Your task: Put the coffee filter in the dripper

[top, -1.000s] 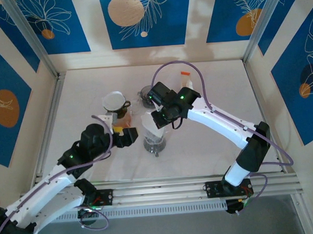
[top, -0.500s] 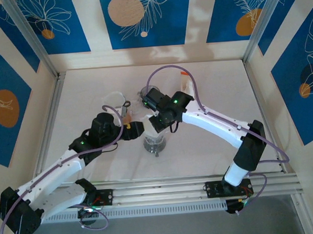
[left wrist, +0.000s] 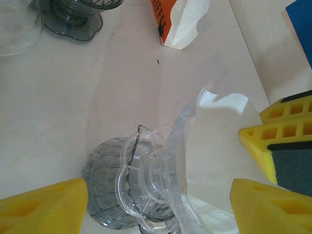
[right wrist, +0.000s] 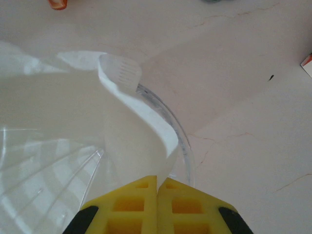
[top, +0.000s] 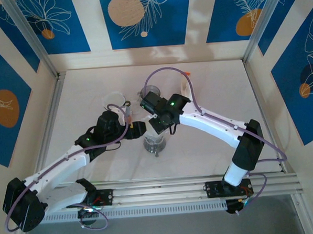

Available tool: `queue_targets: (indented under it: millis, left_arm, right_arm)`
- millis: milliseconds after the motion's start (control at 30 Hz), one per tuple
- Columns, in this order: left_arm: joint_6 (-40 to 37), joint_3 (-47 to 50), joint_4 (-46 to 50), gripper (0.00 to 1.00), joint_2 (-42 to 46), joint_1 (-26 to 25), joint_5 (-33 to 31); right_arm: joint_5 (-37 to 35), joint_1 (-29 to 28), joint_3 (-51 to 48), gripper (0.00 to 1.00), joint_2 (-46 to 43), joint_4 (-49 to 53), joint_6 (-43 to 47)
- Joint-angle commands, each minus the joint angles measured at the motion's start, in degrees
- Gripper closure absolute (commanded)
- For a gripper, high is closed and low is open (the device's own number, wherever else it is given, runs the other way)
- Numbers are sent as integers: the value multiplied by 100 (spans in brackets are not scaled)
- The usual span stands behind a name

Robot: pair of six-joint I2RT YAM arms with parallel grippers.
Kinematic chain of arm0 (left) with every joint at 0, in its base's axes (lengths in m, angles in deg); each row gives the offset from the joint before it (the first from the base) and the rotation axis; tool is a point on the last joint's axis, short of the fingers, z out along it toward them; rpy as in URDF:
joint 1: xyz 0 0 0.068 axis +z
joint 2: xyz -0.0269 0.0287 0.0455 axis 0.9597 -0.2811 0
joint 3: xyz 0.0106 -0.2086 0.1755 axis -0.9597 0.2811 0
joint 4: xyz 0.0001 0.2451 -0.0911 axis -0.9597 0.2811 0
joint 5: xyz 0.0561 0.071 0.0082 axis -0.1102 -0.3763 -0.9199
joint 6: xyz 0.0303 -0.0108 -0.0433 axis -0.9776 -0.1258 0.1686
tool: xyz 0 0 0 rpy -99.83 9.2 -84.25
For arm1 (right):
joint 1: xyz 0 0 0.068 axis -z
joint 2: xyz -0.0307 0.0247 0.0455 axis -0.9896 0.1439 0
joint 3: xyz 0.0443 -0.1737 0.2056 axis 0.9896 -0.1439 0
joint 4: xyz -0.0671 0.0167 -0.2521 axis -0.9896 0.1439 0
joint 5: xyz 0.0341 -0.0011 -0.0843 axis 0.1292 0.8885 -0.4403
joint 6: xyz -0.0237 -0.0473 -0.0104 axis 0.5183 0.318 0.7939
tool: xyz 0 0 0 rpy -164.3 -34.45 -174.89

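Note:
The clear plastic dripper (left wrist: 151,187) sits on a dark ribbed base (left wrist: 100,190) in the middle of the table, and from above I see it as the dripper (top: 155,143). The white paper filter (right wrist: 136,136) reaches down inside the dripper's rim (right wrist: 181,141), pinched at its edge by my right gripper (right wrist: 157,192), which is shut on it. In the left wrist view the filter (left wrist: 219,141) stands up beside the dripper wall. My left gripper (left wrist: 158,195) is open, its yellow fingers either side of the dripper without touching it. From above, the left gripper (top: 138,129) is just left of the right gripper (top: 158,125).
An orange and white coffee bag (left wrist: 178,22) lies behind the dripper, near the wall at the back. A second dark dripper (left wrist: 73,19) and a clear glass (top: 113,101) stand at the back left. Blue patterned walls enclose the table.
My left gripper has swung down and right, close to the dripper. My right gripper has brought the filter lower, down over the dripper.

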Motion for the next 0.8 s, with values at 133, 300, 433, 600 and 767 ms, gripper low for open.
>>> queue_targets:
  millis: [133, 300, 433, 600, 767]
  left_arm:
    - [24, 34, -41, 27, -37, 100, 185]
    - [32, 60, -41, 29, -42, 119, 212]
    - [41, 70, -65, 30, -78, 131, 234]
    - [77, 87, -86, 32, -99, 135, 274]
    - [97, 109, -75, 32, -94, 145, 282]
  right_arm:
    - [-132, -59, -61, 87, -72, -19, -15]
    - [-203, -37, 46, 64, -441, -136, -76]
    - [-58, 96, 49, 59, -613, -171, -164]
    - [134, 234, -181, 73, -634, -239, -242]
    - [261, 236, -448, 89, -617, -404, -271]
